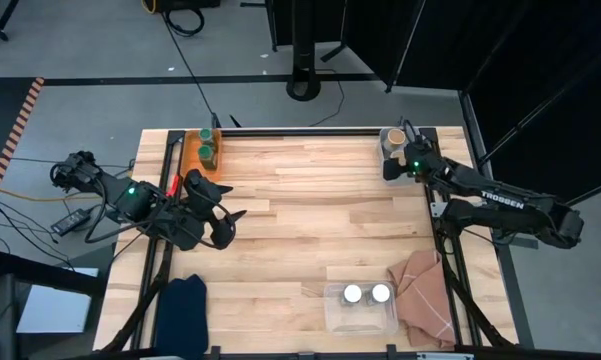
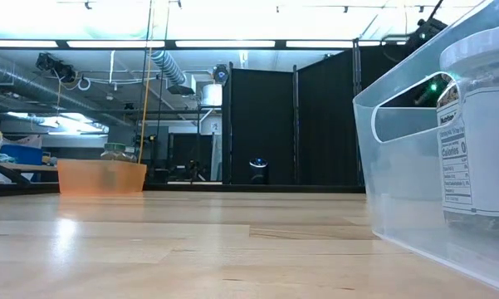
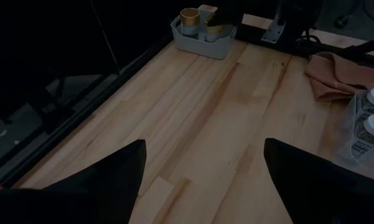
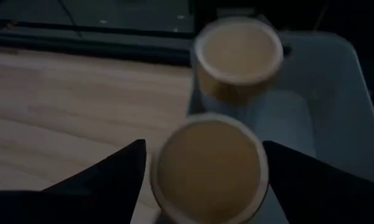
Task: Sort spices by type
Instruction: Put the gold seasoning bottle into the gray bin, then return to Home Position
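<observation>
- Spices sat sorted in three bins on my worktop: two tan-lidded jars in the grey bin at the far right corner, two green-lidded jars in the orange bin at the far left, and two white-lidded jars in the clear bin at the near edge.
- From the right wrist view, one tan lid lay directly between the dark fingers, the other tan jar just beyond it in the same bin.
- My right claw hung over the grey bin, its fingers spread to either side of the nearer tan jar; I could not tell whether they touched it.
- My left claw hovered above the left part of the worktop, fingers wide apart and holding nothing.
- A tan cloth lay just beside the clear bin on its right, and a dark blue cloth lay at the near left corner.
</observation>
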`<action>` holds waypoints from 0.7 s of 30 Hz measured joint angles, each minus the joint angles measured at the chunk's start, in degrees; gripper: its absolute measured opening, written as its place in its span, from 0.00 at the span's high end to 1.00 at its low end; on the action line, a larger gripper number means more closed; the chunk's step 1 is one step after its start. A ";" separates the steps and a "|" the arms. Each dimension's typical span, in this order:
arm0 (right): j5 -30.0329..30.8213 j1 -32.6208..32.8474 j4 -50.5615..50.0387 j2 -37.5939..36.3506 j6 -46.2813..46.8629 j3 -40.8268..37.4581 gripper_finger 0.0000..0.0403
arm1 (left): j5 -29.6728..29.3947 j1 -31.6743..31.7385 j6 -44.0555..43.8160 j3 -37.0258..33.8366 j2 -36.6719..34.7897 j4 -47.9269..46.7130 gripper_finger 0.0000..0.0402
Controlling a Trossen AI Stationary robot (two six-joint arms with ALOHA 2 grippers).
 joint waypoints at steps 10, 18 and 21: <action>-0.18 0.00 -5.03 -1.03 -7.73 10.93 0.18 | 0.00 0.00 0.11 0.00 0.00 -0.18 0.17; -12.83 0.20 -8.44 -6.20 -17.87 27.03 0.21 | 1.17 0.00 1.75 0.00 0.00 -0.52 0.17; -21.44 0.96 -8.35 -9.15 -16.13 32.37 0.22 | 1.37 0.00 1.75 0.00 0.00 -0.42 0.17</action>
